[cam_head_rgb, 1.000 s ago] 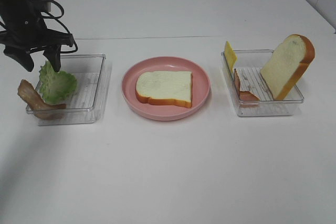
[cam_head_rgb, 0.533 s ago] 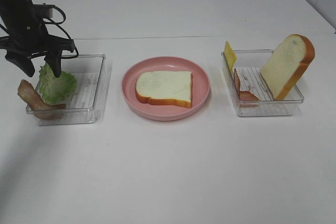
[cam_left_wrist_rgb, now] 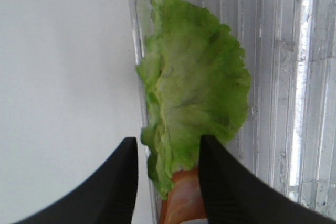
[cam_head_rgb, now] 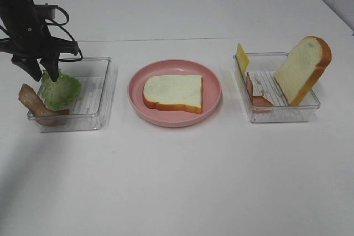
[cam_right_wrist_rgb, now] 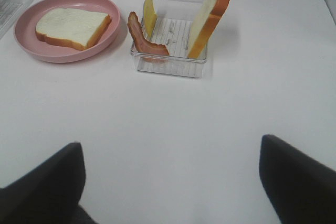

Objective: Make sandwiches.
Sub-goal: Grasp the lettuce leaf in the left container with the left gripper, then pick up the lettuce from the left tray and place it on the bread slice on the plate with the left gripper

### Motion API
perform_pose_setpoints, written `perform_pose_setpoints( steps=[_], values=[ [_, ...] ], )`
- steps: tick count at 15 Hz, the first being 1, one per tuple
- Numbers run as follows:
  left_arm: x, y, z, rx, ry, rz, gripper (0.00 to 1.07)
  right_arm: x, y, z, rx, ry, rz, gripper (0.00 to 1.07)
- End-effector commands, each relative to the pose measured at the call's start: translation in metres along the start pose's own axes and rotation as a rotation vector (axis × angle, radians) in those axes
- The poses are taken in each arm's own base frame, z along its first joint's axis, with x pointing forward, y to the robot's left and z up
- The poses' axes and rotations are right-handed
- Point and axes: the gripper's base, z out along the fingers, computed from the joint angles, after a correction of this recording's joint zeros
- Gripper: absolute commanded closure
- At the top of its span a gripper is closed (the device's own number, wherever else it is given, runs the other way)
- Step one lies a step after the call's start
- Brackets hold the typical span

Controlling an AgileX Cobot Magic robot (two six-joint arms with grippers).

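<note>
One bread slice lies flat on the pink plate. In the left tray a green lettuce leaf leans beside a brown bacon strip. My left gripper reaches down into that tray. The left wrist view shows its fingers closing on the edge of the lettuce, with the strip underneath. My right gripper hangs open over bare table, well short of the right tray. It is out of the overhead view.
The right tray holds an upright bread slice, a yellow cheese slice and a bacon strip. The white table runs on beyond all three containers, with a wall at the far right corner.
My left gripper has come down onto the lettuce and its fingers have narrowed around the leaf's edge. The lettuce has not left the tray. The right side is unchanged.
</note>
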Motion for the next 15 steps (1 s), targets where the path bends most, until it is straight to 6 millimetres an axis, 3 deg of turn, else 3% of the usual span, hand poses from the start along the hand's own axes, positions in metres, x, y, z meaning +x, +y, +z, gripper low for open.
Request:
perform_pose_setpoints(
  steps=[1, 6, 11, 15],
  values=[
    [0.002, 0.0, 0.001, 0.002, 0.012, -0.009, 0.85, 0.0, 0.0, -0.001, 0.007, -0.016, -0.006, 0.22],
    [0.002, 0.0, 0.001, 0.002, 0.015, -0.01, 1.07, 0.0, 0.0, -0.001, 0.007, -0.016, -0.006, 0.22],
    [0.0, 0.0, -0.002, 0.004, 0.005, -0.02, 1.07, 0.0, 0.0, -0.001, 0.007, -0.016, -0.006, 0.22],
    [-0.014, -0.004, -0.031, 0.028, -0.067, -0.024, 1.07, 0.0, 0.0, -0.001, 0.007, -0.016, -0.006, 0.22]
  ],
)
